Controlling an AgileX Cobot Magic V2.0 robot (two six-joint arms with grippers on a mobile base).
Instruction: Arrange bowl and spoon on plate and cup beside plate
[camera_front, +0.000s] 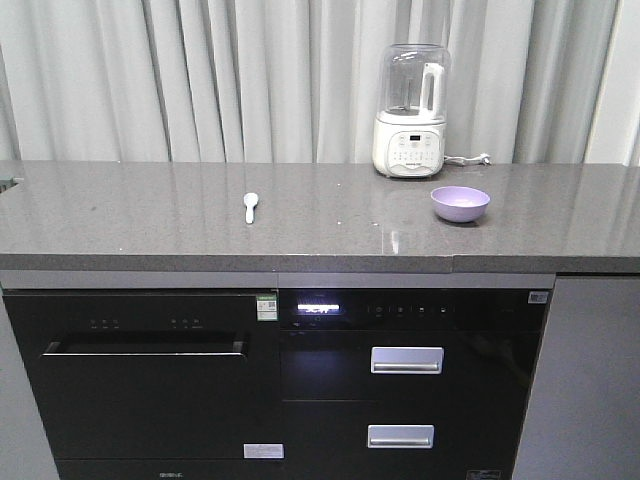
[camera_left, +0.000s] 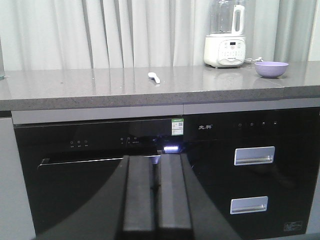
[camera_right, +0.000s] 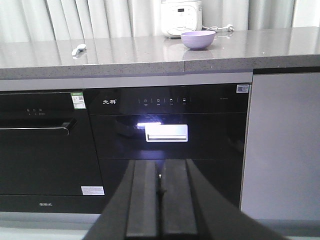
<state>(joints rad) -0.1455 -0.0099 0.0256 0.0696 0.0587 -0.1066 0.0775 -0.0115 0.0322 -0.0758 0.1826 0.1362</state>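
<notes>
Purple bowl (camera_front: 460, 203) and spoon (camera_front: 251, 206) lie well apart on the grey counter (camera_front: 150, 215)
The bowl sits upright near a cream blender (camera_front: 411, 112), the spoon to its left. On the black appliance front (camera_left: 210, 150) below, white characters read 先科 (camera_left: 205, 127); the green sticker (camera_left: 177, 125) is too small to read. Left gripper (camera_left: 156, 162) and right gripper (camera_right: 160, 165) are clenched, empty

Open counter (camera_front: 150, 215) around spoon (camera_front: 251, 206) and bowl (camera_front: 460, 203); blender (camera_front: 411, 110) close behind the bowl
</notes>
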